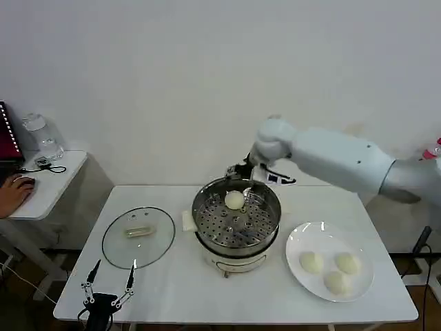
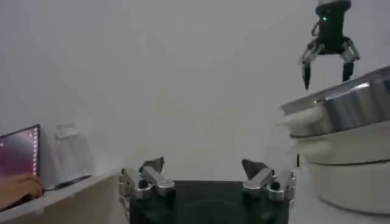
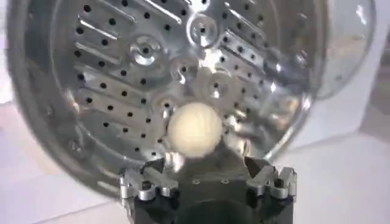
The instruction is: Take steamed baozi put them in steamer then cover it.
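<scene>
picture edge cuts off left arm (image 1: 109, 277), fingers spread.

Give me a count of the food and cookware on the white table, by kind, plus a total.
Baozi: 4, with 1 in the steamer and 3 on the plate
Steamer: 1
Glass cover: 1
White plate: 1
Total: 7

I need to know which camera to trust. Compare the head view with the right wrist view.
Head view alone: three steamed baozi on a white plate, the left gripper low at the front edge, open. Right wrist view alone: the perforated tray close up, holes plain. Both: the cover flat on the table, the steamer, one bun inside it, the open right gripper above.
</scene>
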You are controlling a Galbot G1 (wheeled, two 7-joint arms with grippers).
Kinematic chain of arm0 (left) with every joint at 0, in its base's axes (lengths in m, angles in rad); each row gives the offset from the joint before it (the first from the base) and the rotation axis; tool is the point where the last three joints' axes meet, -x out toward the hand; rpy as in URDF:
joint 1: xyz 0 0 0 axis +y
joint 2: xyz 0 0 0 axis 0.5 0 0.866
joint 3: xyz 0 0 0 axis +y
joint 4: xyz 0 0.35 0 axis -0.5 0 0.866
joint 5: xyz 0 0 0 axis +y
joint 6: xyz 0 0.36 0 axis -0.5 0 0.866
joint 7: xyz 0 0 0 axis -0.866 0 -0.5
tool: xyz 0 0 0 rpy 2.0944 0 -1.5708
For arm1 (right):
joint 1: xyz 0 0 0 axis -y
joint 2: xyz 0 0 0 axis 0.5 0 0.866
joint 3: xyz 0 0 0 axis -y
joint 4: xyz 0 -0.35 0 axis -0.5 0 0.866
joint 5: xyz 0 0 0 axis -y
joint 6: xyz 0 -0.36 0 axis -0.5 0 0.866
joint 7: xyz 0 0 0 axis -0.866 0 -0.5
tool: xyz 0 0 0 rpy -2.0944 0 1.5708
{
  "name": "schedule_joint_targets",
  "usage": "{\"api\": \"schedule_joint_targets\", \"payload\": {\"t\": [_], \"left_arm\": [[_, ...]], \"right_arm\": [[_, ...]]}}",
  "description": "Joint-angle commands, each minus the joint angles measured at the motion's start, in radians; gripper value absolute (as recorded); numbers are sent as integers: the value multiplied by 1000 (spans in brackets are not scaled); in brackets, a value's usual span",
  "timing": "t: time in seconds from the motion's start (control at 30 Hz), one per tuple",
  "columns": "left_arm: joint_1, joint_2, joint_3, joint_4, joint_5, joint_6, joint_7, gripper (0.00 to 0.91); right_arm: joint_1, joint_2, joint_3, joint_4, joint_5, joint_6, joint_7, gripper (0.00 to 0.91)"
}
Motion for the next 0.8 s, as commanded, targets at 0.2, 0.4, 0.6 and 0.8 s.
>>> {"api": "schedule_joint_targets", "payload": {"t": [0.2, 0.4, 0.6, 0.8], "left_arm": [[0, 3, 10, -6, -1, -16, 0, 907], [-3, 7, 8, -13, -6, -20, -1, 907], [-8, 4, 9, -15, -12, -20, -1, 907], [-10, -1, 10, -26, -11, -18, -1, 907]], "right_arm": [[152, -320, -276, 35, 569, -249, -75, 907], [158, -440, -360, 127, 596, -320, -82, 907], [152, -522, -426, 265, 612, -379, -73, 907], [33, -562, -375, 322, 564, -406, -37, 907]]}}
